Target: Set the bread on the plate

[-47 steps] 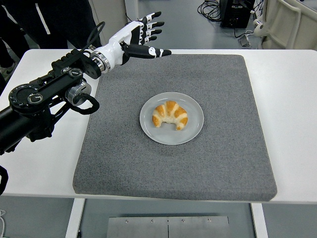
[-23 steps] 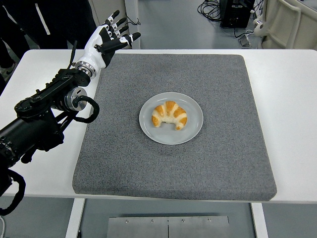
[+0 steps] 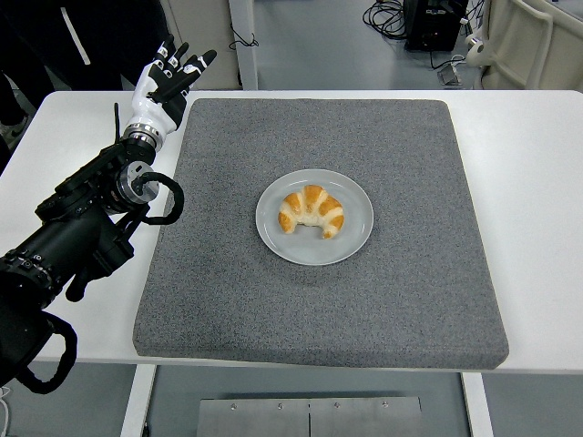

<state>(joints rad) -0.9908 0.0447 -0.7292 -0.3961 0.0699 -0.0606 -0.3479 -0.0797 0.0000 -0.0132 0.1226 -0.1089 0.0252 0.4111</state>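
So the bread here was a croissant, curved into a crescent with both tips pointing toward the near side of the table, golden-orange on the ridges with paler cream stripes between them. It sat right on the plate, a little left of the plate's middle, with bare rim showing all the way around it. The plate was a plain pale grey-white round one, sitting roughly in the middle of a big dark grey mat that covered most of the white table. The left hand was up at the far left corner of the mat, well apart from the plate, fingers spread and pointing up and away, holding nothing. Its black arm ran back along the table's left side. A person in dark clothes stood at the top left behind the table.
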